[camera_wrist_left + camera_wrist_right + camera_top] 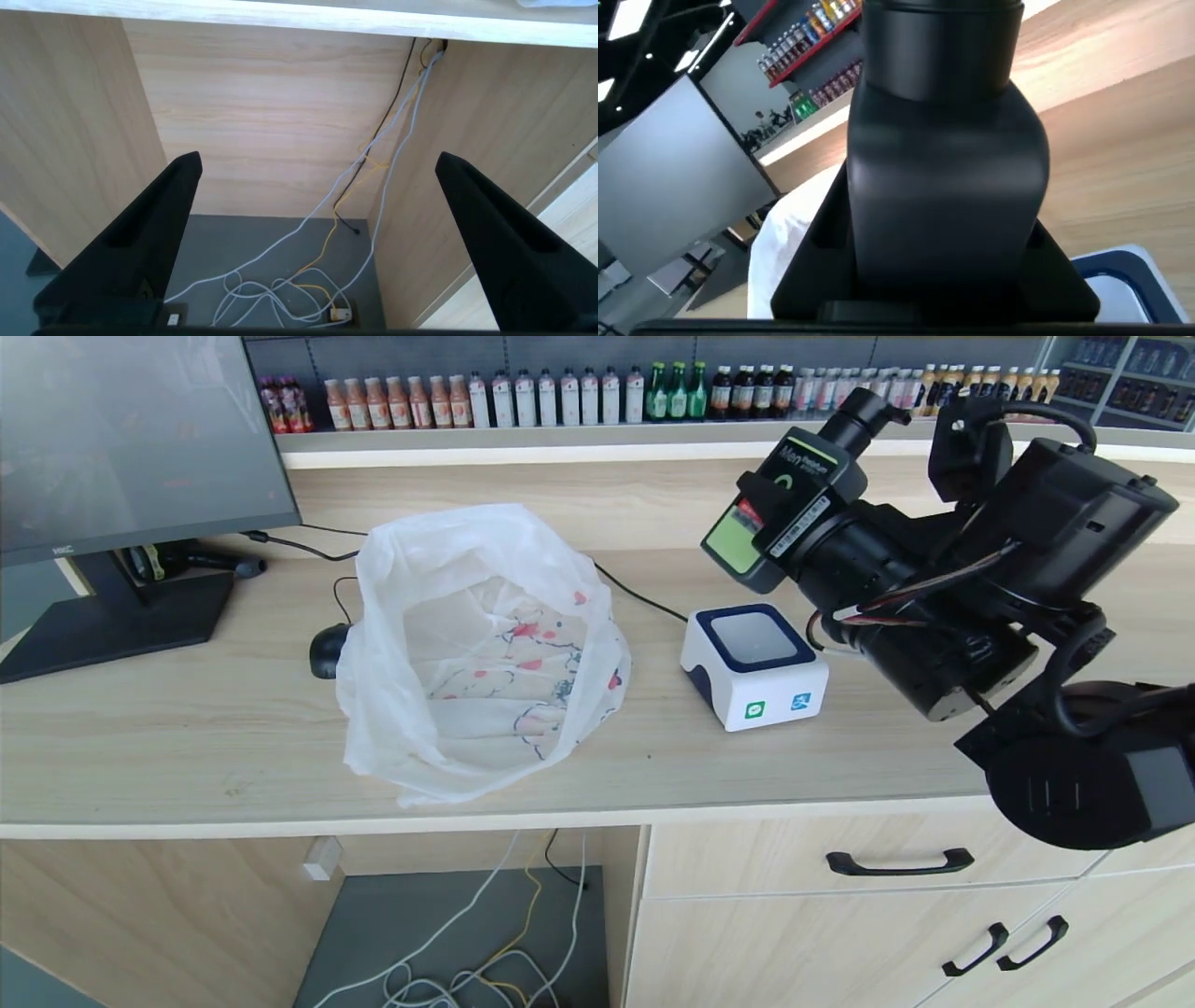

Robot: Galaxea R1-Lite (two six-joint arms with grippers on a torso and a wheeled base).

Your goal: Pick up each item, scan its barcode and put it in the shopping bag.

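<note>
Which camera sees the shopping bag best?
The head view: the whole shopping bag stands open on the counter. The right wrist view catches a white edge beside the held bottle; the left wrist view faces cables.

Black bottle (794,467), shopping bag (476,644) and barcode scanner (754,665).
Bottle green-labelled, raised and tilted, cap uppermost, just above the scanner; bag white, thin, standing open left of the scanner; scanner white, window facing up.
</note>
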